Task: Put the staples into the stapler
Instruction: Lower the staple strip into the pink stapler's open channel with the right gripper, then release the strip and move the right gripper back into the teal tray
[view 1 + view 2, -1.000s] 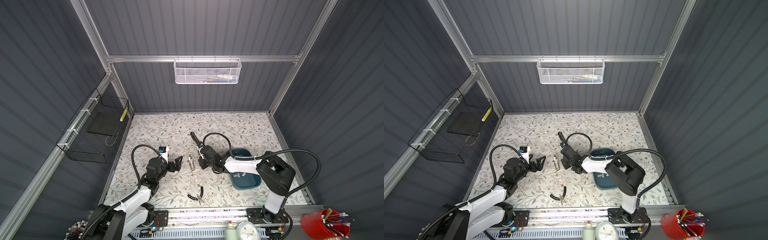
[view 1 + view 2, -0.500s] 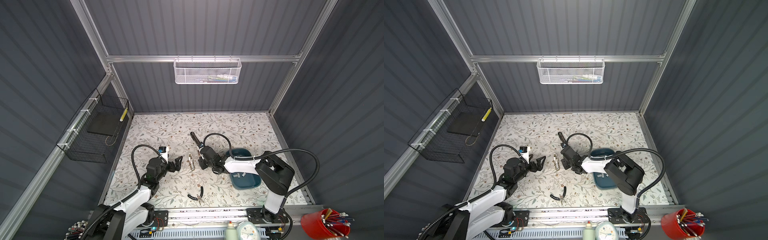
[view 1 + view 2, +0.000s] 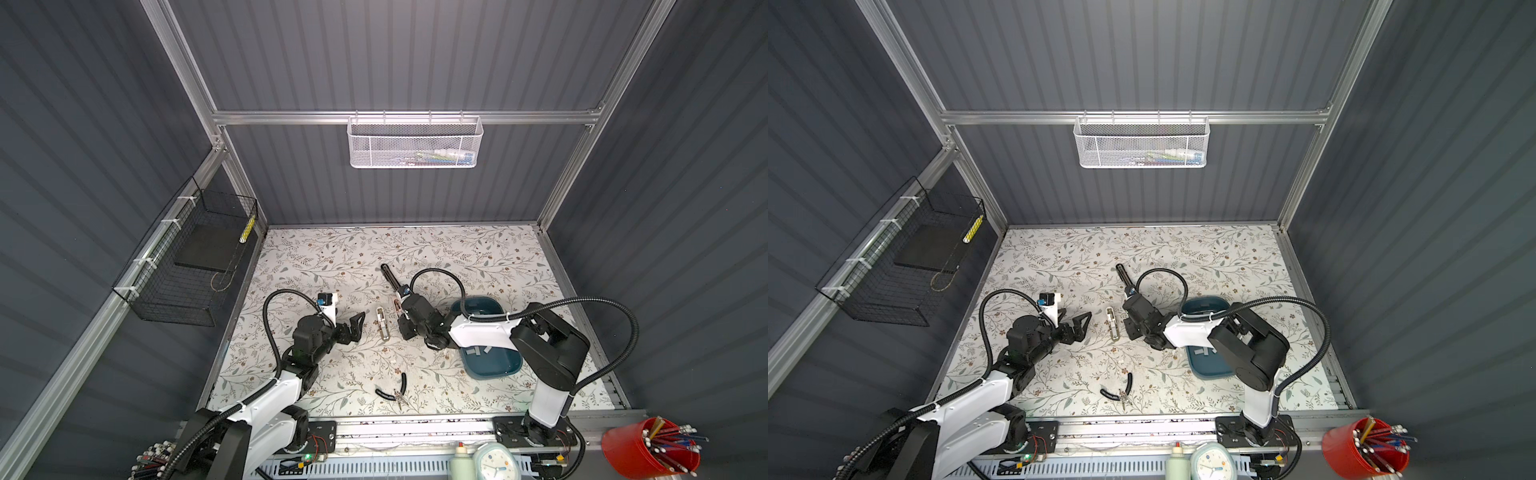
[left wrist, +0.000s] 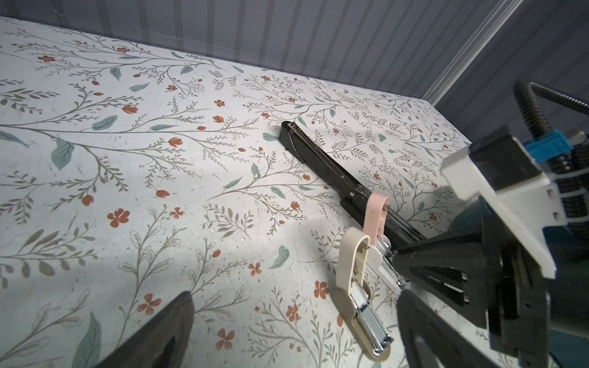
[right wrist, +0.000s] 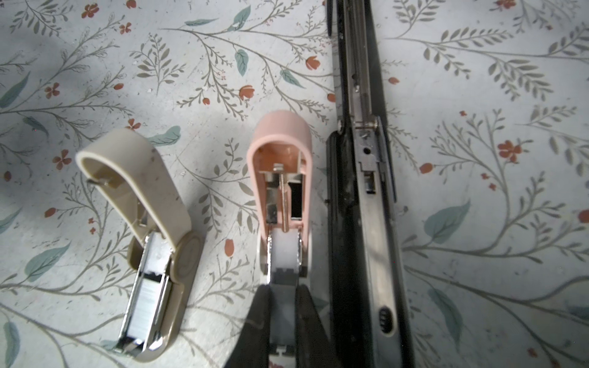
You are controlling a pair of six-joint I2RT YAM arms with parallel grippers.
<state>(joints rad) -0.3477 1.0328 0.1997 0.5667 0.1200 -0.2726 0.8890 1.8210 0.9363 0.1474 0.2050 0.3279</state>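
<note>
We see the right fingers (image 5: 258, 321) pressed together on what looks like a strip of staples (image 5: 282, 282), low over the open channel of the pink stapler (image 5: 280, 140) on the worktop (image 5: 95, 79). More strips lie in the blue tray (image 3: 498, 365). We judge the strip may enter skewed and jam on the channel walls. It may also shove this light stapler into the black stapler (image 5: 366, 191) just beside it, since the left fingers (image 3: 358, 321) hang spread and apart, bracing nothing.

Dark ribbed walls (image 3: 415, 62) (aluminium-framed) around a floral-patterned tabletop (image 3: 332, 257)
</note>
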